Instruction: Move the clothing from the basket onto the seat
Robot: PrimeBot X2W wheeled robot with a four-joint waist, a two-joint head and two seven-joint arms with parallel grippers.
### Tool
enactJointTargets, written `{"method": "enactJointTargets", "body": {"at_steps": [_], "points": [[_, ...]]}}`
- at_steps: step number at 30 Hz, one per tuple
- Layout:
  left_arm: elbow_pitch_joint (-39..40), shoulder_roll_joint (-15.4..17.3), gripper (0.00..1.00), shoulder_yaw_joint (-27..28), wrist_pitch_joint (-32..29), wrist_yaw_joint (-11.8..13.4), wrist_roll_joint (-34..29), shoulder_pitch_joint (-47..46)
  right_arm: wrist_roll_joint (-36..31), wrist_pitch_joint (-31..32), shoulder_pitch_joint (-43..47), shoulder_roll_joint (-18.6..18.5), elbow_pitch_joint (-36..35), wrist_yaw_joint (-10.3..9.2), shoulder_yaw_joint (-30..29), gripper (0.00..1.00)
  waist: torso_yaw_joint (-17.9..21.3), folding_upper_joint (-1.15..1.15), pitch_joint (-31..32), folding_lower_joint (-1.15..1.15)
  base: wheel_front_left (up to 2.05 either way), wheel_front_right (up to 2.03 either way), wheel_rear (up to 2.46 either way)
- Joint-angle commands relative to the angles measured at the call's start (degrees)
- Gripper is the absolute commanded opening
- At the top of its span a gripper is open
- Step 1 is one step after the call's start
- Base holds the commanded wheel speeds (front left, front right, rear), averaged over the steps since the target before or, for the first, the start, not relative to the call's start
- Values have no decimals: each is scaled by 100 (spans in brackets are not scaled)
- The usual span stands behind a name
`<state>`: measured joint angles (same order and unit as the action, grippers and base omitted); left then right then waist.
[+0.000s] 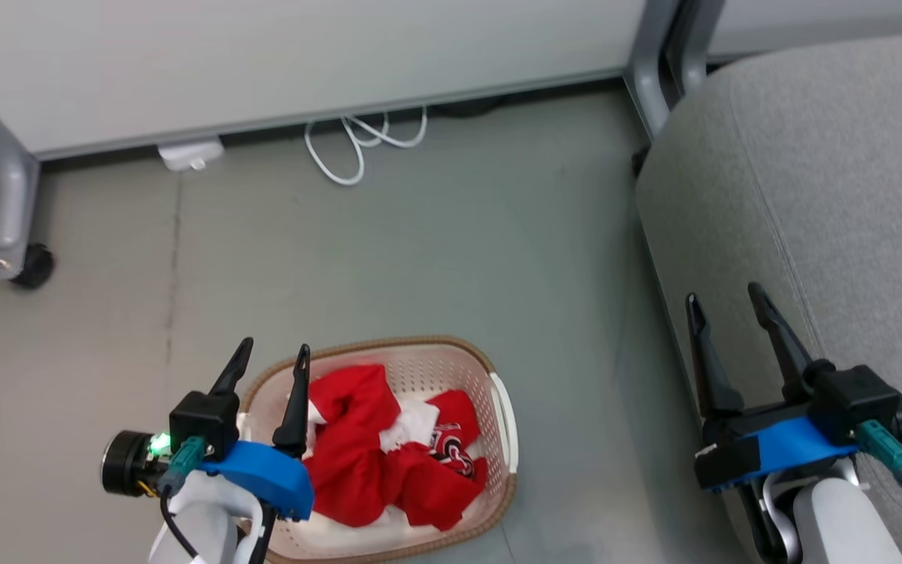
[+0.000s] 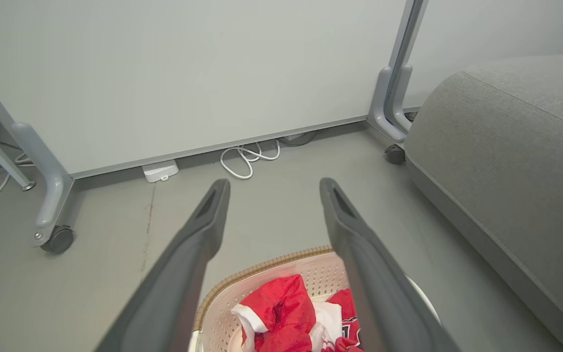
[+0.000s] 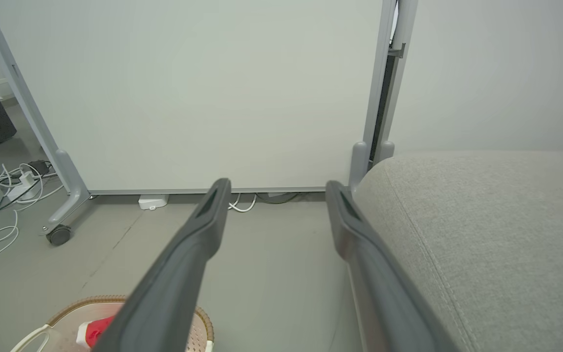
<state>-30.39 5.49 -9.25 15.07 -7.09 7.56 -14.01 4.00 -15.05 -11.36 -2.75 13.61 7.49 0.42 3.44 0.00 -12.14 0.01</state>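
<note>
Clothing of soft bright red fabric with white cuffs and trim (image 1: 357, 462) lay heaped inside the oval cream-white plastic laundry basket with perforated sides and a brown woven-look rim (image 1: 420, 343), which stood on the grey floor (image 1: 420, 251) close to the robot. One garment in the heap showed dark lettering. None of the clothing was on the seat.

The left gripper with two long dark fingers (image 1: 275, 345) hung over the basket's left edge, its jaws spread wide with nothing between them. In the left wrist view the red heap lay below, between the two fingers and clear of both.

The right gripper (image 1: 723, 294) was well apart from the basket, over the near left edge of the large grey fabric-upholstered seat with rounded corners and a stitched seam (image 1: 835, 196). Its jaws were likewise released and empty.

Bare floor separated the basket from the seat. Farther off, a looped white cable (image 1: 357, 145) and a small white plug box (image 1: 191, 153) lay at the foot of a pale partition panel (image 1: 302, 55), whose grey leg ended in a black caster (image 1: 32, 266).
</note>
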Motion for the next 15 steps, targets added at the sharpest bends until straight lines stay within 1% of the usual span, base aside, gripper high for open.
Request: {"method": "enactJointTargets", "body": {"at_steps": [1, 5, 10, 15], "points": [[-88, 64, 100, -53, 16, -21, -21, -186, 18, -20, -117, -22, -58, 1, -9, 100, 322, 0, -442, -1, 0, 0, 0], [-397, 224, 100, -243, 15, -43, -61, -545, 45, -20, -291, -20, -178, 1, 5, 100, 538, 0, -931, -1, 0, 0, 0], [-881, 434, 100, -623, 15, -40, -22, -918, 136, -20, -498, -18, -285, 1, 92, 100, 796, 0, -1466, -1, 0, 0, 0], [-1365, 652, 100, -1008, -26, -40, 104, -1279, 254, -20, -651, -18, -354, 1, 178, 100, 953, 0, -1923, -1, 0, 0, 0]]}}
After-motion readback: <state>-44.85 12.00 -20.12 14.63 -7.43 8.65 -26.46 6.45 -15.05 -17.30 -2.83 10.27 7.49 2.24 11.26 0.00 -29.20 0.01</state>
